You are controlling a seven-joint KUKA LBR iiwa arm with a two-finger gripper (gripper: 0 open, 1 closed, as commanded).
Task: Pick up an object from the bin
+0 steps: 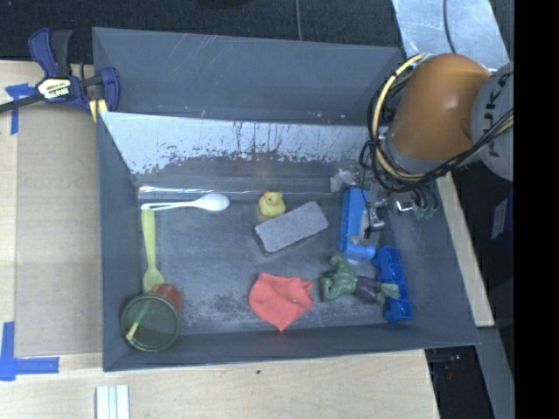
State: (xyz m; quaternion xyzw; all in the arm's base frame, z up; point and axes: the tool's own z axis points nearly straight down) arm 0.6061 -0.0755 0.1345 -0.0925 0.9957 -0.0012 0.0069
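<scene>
Wrist cover: orange dome (437, 105) ringed by cables, highest thing in view, directly above the gripper and toward the bin's far right corner.
Gripper (374, 215): hangs low under the dome, near the right wall of the bin (122, 260).
Gripper state: cannot tell; the dome and cables hide it.
Blue bar (353, 221): long flat piece lying just beside the gripper on its picture-left side. Touching or apart, cannot tell.
Blue block toy (393, 288): near the gripper, toward the front wall, by the right wall.
Green figure (339, 282): toward the front and slightly left of the gripper, beside the blue block toy.
Grey block (292, 226): left of the gripper, past the blue bar, lying tilted.
Yellow toy (272, 203): small, left of the gripper, just behind the grey block.
Pink cloth (280, 299): crumpled, front-left of the gripper.
White spoon (196, 203): well apart, far left.
Green strainer (150, 321): farthest from the gripper, front-left corner.
</scene>
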